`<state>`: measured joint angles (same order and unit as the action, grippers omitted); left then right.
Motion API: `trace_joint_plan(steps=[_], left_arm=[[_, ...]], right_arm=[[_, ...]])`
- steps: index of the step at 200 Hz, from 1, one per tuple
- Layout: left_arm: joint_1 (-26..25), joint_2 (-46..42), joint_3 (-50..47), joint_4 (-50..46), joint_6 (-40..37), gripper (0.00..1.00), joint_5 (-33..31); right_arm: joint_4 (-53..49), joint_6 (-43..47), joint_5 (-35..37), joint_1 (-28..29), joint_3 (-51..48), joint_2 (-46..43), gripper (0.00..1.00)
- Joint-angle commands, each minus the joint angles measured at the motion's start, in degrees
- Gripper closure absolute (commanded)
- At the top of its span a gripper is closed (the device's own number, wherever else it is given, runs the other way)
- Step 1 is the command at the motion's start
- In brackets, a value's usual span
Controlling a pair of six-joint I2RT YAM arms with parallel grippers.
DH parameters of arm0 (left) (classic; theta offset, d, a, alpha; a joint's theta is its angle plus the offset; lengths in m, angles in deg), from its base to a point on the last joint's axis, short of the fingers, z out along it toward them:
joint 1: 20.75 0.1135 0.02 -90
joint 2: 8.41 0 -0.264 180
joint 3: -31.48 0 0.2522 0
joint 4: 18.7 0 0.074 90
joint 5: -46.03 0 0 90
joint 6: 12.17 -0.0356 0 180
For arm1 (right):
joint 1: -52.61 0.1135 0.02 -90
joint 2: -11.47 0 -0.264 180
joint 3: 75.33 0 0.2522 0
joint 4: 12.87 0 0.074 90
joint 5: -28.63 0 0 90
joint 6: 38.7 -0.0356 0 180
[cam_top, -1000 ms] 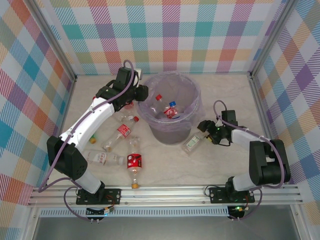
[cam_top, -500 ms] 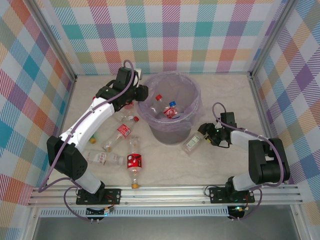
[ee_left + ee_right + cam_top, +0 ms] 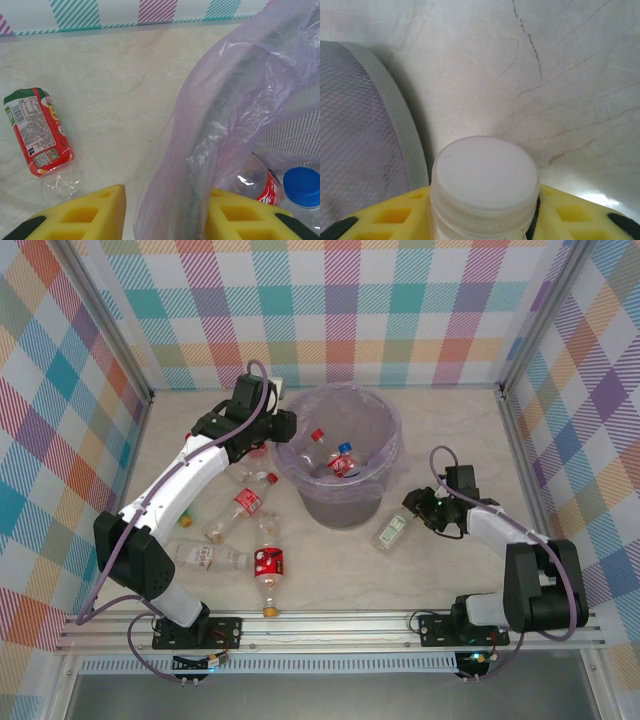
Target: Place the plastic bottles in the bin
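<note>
The bin is a grey bucket with a lavender bag, standing mid-table. My left gripper is part open around its left rim; rim and bag run between the yellow fingers. Inside lie a red-capped bottle and a blue-capped bottle, the latter's cap close to my left gripper. My right gripper is shut on the white cap of a clear bottle lying just right of the bin. More plastic bottles lie left of the bin, among them two red-labelled ones.
A crushed red-labelled bottle lies on the marble table behind the bin's left side. The bin's grey wall stands close on the left of my right gripper. Checked walls enclose the table; bare table lies at the back right.
My right gripper has closed on the white-capped bottle's cap and shifted slightly right and toward the near edge with it. The left arm has not moved.
</note>
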<state>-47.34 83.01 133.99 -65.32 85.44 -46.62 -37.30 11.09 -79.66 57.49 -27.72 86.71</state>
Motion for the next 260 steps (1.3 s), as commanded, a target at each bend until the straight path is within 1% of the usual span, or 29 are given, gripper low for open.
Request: trace_joint_plan(steps=[1, 20, 49, 90, 118, 132, 153, 161, 178, 202, 213, 232, 260], left_arm=[[-0.1, 1.9, -1.7, -6.1, -1.9, 0.61, -1.0], [-0.1, 2.0, -1.7, -6.1, -1.9, 0.61, -1.0], [-0.1, 2.0, -1.7, -6.1, -2.0, 0.61, -0.9], [-0.1, 1.9, -1.7, -6.2, -1.8, 0.61, -0.9], [-0.2, 1.8, -1.7, -6.2, -2.0, 0.61, -1.0], [-0.1, 1.9, -1.6, -6.3, -2.0, 0.61, -1.2], [-0.1, 2.0, -1.5, -6.3, -2.1, 0.61, -1.2], [-0.1, 2.1, -1.5, -6.3, -2.1, 0.61, -1.0], [-0.1, 2.2, -1.5, -6.3, -2.0, 0.61, -0.5], [-0.1, 2.3, -1.5, -6.2, -1.9, 0.61, -0.1], [-0.1, 2.4, -1.5, -6.1, -1.9, 0.61, 0.1], [-0.1, 2.6, -1.6, -6.1, -1.9, 0.61, 0.2], [-0.1, 2.6, -1.6, -6.1, -1.9, 0.61, -0.1]], right_arm=[[-7.2, 3.8, 0.9, -1.6, 3.7, -5.2, 0.56], [-13.6, 7.0, 1.1, -4.7, 6.7, -10.3, 0.57], [-24.2, 14.2, 1.9, -9.2, 14.8, -15.7, 0.62], [-33.9, 22.6, 4.5, -9.9, 29.8, -17.2, 0.63], [-37.6, 27.3, 3.5, -10.0, 39.5, -16.9, 0.62], [-39.7, 28.9, 5.4, -9.8, 45.2, -16.4, 0.63], [-41.0, 30.3, 8.6, -9.9, 50.8, -15.9, 0.63], [-40.3, 29.8, 8.3, -9.8, 52.4, -15.8, 0.63], [-37.6, 27.6, 4.6, -9.7, 56.0, -15.1, 0.63], [-34.7, 25.4, 2.3, -6.4, 61.8, -12.1, 0.63], [-34.1, 25.1, 2.2, -3.4, 64.5, -10.0, 0.63], [-33.3, 25.9, 5.2, 3.2, 68.5, -6.2, 0.63], [-30.0, 25.6, 5.4, 10.6, 72.2, -1.4, 0.63]])
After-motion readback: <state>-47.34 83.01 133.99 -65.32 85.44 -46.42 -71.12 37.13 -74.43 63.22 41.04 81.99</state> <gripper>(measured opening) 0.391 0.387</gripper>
